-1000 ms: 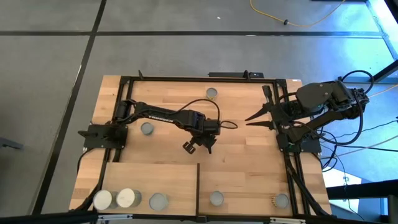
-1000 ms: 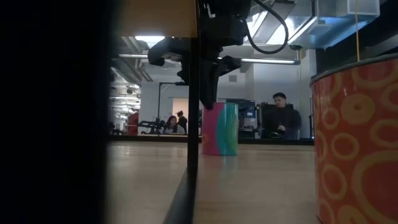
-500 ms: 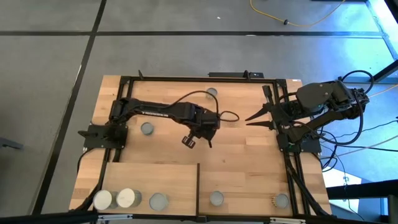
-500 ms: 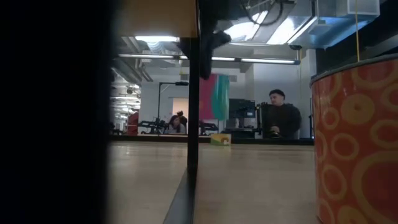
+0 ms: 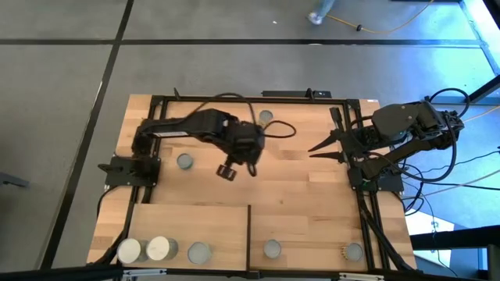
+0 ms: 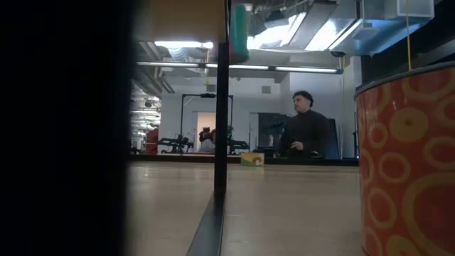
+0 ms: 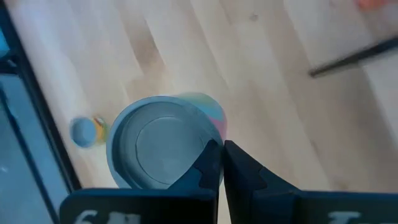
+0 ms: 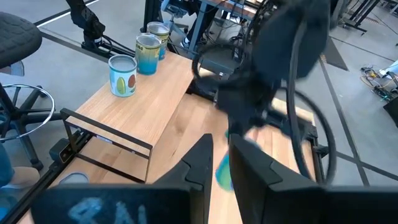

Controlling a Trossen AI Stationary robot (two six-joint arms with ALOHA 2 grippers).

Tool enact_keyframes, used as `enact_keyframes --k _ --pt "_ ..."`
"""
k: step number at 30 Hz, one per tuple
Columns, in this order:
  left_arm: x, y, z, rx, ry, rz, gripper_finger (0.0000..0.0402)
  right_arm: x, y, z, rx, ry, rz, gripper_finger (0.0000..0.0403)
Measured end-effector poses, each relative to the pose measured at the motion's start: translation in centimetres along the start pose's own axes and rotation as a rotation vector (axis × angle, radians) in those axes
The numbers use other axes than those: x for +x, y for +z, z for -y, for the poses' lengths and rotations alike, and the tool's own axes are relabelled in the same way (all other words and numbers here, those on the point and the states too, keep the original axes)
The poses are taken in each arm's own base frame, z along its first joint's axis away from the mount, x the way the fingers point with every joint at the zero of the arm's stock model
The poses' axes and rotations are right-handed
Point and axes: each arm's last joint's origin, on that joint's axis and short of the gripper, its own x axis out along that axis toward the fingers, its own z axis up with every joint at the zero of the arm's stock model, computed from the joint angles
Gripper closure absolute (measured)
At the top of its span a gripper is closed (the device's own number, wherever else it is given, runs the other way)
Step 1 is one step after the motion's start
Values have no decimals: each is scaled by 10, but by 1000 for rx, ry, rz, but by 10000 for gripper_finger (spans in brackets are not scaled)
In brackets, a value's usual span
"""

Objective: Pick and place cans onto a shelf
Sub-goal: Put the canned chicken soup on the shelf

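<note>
My left gripper (image 5: pixel 234 165) hangs over the middle of the table, shut on a can (image 7: pixel 155 149) with a silver-grey top and pink and teal sides. In the low view that can (image 6: pixel 239 32) shows high up, behind a black upright. My right gripper (image 5: pixel 312 150) waits open at the table's right side, raised, touching nothing. Two more cans stand upright on the tabletop, one at the far middle (image 5: pixel 266 117) and one at the left (image 5: pixel 184 161). The pale shelf (image 5: pixel 195 222) along the near edge carries several cans, among them two wide whitish-topped ones (image 5: pixel 129 250). My left gripper pinches the can's top rim (image 7: pixel 208 142) between its two fingers (image 7: pixel 239 171), at one side of the can. The fingers come steeply from above. The can hangs below them, lifted well clear of the table.
A thin black upright (image 5: pixel 248 234) stands at the shelf's right end. A black frame (image 5: pixel 234 99) runs round the tabletop. An orange patterned can (image 6: pixel 405 156) stands close to the low camera. A person (image 6: pixel 306 131) is in the room beyond the far edge.
My left gripper has risen a good way and drifted toward the table's far left, rolling a little at the wrist. The can has gone up with it, from standing on the table to hanging high above it.
</note>
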Motion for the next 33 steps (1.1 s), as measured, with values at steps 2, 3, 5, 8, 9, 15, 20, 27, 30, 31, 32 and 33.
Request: enact_keyframes --k 2,3,5,8,9,15,20,27,30,31,32,33 --pt "-10 -7 6 -40 -12 -17 401 0 -1 0 -1 2 -6 347" --pt "-18 -9 10 -61 -10 -8 401 0 -1 0 -1 2 -7 347" --pt "-25 -10 17 -90 -11 4 401 0 -2 0 -2 4 -15 347" --pt "-35 -8 31 -78 -25 36 401 0 -3 -1 -5 7 -32 347" --pt "-38 -7 36 -78 -26 41 401 0 -4 -1 -6 8 -37 347" --pt "-50 -3 65 -77 -105 84 401 0 -5 -1 -7 10 -45 347" --pt "-54 2 94 -62 -150 91 401 0 -4 -1 -7 9 -42 347" --pt "-65 4 143 -34 -156 103 401 0 -4 -1 -6 9 -41 347" --pt "-71 3 163 -24 -138 118 401 0 -4 -1 -3 8 -40 347" --pt "-73 3 170 -14 -146 129 401 0 -4 -1 -3 9 -40 347" --pt "-74 4 177 -5 -157 142 401 0 -4 -1 -3 8 -39 347" --pt "-74 5 184 4 -166 155 401 0 -4 -1 -3 8 -40 347"
